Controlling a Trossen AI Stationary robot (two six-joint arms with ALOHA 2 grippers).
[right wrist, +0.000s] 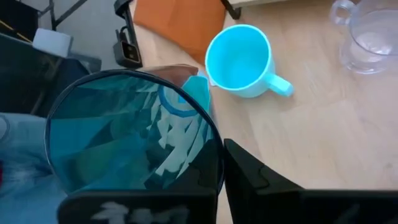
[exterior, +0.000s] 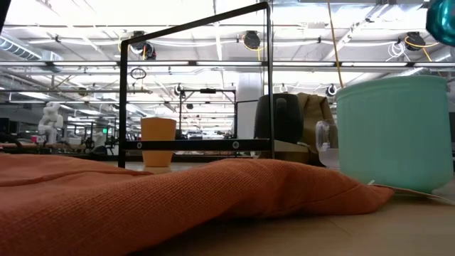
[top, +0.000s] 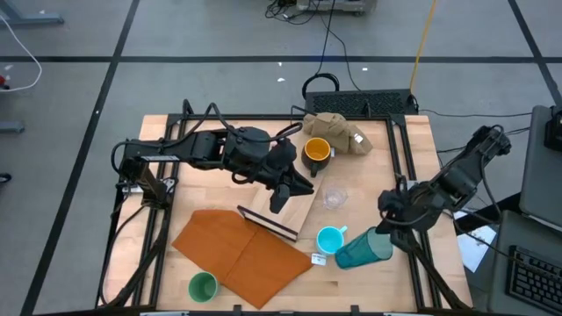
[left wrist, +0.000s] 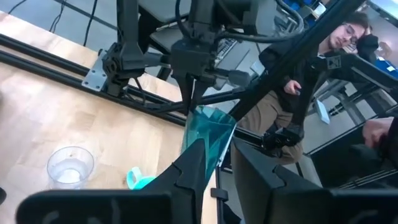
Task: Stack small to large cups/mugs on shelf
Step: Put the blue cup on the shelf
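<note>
The right gripper [top: 386, 230] is clamped on the rim of the tall teal tumbler [top: 363, 249], a faceted, see-through vessel held tilted off the table near its right front corner; the right wrist view looks straight down its round mouth [right wrist: 134, 134], one dark finger [right wrist: 261, 183] pressed at the rim. Just beside that gripper, toward the table's middle, sits the light blue mug [top: 329, 239], smooth, matte and upright with a stubby handle, and a little farther in the clear glass [top: 334, 198] stands on bare pale wood. The left gripper [top: 279, 198] hovers over the shelf [top: 294, 215], a long pale board with a dark strip on one short edge, which lies partly on the orange-brown woven sheet [top: 241, 254]; its fingers stand a narrow gap apart, and I cannot tell if they hold anything. Behind it is the dark yellow-lined mug [top: 317, 152] by the crumpled tan cloth [top: 338, 132]. The green cup [top: 203, 286] sits well apart at the front edge. Only the low view shows the orange cup [exterior: 158, 142], a plain tapered shape beyond the sheet's coarse weave; the left wrist view alone shows a person [left wrist: 311, 74] seated beyond the table. Six vessels in all, one of each, plus one shelf.
</note>
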